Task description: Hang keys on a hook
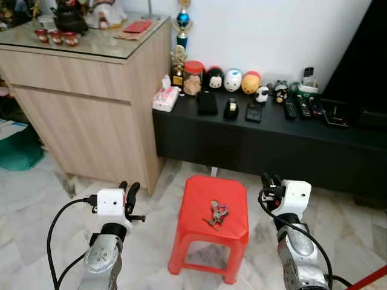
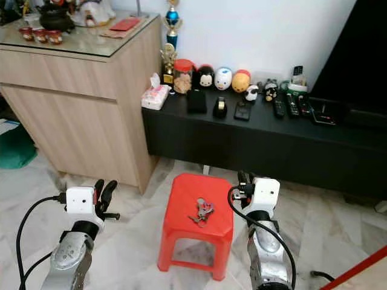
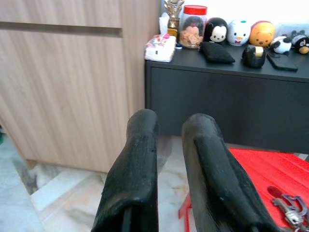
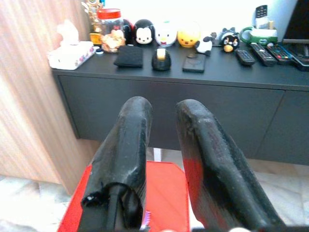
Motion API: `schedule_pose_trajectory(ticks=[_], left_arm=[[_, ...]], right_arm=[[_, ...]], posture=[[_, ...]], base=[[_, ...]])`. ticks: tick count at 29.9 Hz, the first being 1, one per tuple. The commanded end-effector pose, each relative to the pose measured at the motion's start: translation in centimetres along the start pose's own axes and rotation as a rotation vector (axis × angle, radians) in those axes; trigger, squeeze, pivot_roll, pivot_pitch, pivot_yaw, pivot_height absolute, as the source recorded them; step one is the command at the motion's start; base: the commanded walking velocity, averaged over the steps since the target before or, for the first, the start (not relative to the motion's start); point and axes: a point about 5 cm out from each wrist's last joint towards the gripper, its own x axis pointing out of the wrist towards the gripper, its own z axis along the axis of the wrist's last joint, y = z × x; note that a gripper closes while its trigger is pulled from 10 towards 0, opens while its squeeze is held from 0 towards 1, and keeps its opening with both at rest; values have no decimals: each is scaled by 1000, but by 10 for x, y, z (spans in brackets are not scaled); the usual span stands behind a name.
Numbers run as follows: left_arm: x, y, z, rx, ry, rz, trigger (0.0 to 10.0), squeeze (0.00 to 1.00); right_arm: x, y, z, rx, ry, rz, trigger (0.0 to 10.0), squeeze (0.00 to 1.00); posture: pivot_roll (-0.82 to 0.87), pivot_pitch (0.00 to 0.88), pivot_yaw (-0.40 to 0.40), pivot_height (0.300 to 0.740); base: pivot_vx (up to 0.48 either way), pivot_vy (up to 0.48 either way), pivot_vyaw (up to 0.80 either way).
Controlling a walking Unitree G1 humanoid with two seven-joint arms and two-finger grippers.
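Open marble floor on both sides of the red stool, and open air above its seat, broken by nothing but the keys lying near the middle. Blocked ahead by the low black console, crowded with figurines, remotes and a tissue box. Hemmed in ahead on the left by the tall wooden cabinet.

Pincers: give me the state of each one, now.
Left pincer: open, holding nothing, left of the red stool.
Right pincer: open, holding nothing, right of the stool; keys lie on it.
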Motion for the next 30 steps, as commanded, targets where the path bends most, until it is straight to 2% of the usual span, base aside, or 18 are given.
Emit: schedule_pose_trajectory(ticks=[1,21,24,30], left_arm=[[2,0,3,-9,-2,-11,10000,0],[10,-1,13,-8,-33,-20,10000,0],[10,-2,16,19,-46,-40,10000,0],[9,-9,22,15,-64,-75,10000,0]], right_arm=[[3,0,4,7,-9,-5,10000,0],[8,-3,7,19,-7,-18,10000,0],[8,-3,6,19,-2,-19,10000,0],[8,-6,5,18,5,-29,10000,0]], posture=[[-21,0,-49,740],[-9,0,-54,740],[-8,0,-55,740],[-5,0,-60,740]], base=[[0,281,0],[0,319,0],[0,0,0],[0,0,0]])
